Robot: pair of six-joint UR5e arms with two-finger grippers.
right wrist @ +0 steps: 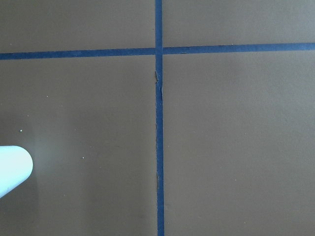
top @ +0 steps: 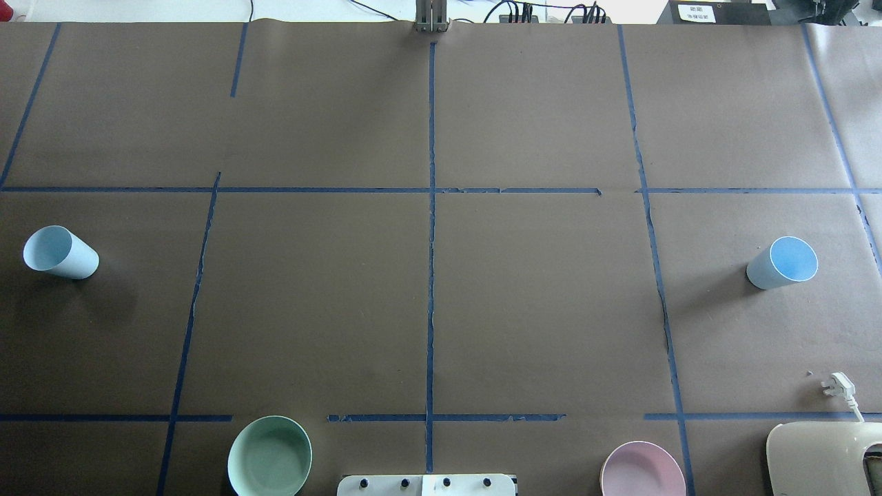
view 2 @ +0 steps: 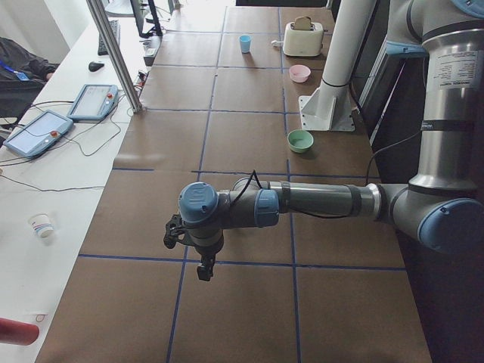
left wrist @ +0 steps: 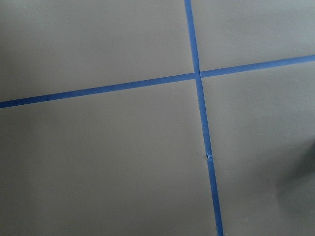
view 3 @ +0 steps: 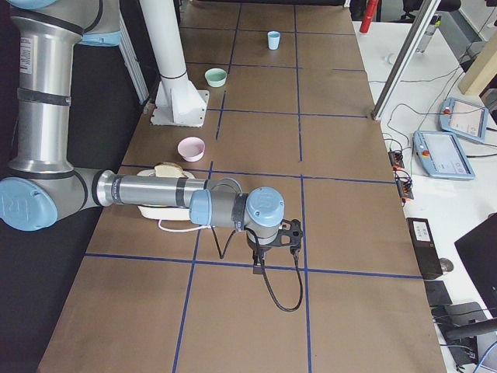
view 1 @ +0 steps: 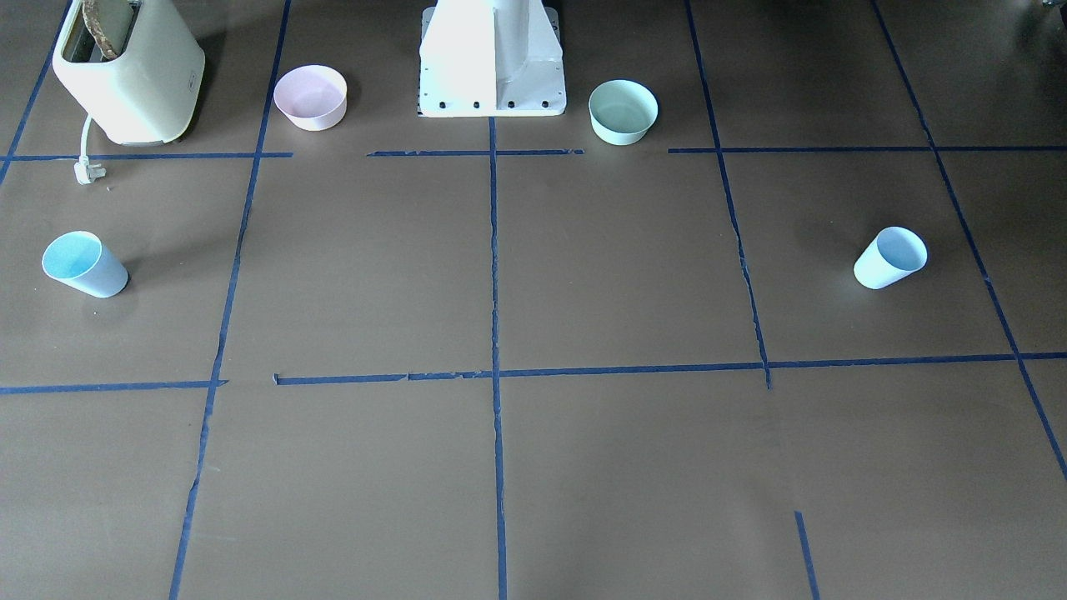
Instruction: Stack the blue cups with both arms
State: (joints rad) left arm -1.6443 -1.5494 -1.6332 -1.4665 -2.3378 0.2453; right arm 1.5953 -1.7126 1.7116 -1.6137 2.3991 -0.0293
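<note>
Exterior left and right views: the left gripper [view 2: 203, 272] hangs near the desk's left edge, the right gripper [view 3: 258, 270] near its right edge; whether their jaws are apart I cannot tell. The upright left pale blue tapered plastic cup [top: 60, 253] and right pale blue cup [top: 782, 263] probably sit near their own arms.

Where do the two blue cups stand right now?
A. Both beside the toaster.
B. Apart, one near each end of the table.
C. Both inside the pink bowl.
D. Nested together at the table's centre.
B: the overhead view shows the blue cup on the robot's left and the blue cup on the robot's right upright near opposite ends of the table, unstacked.
</note>
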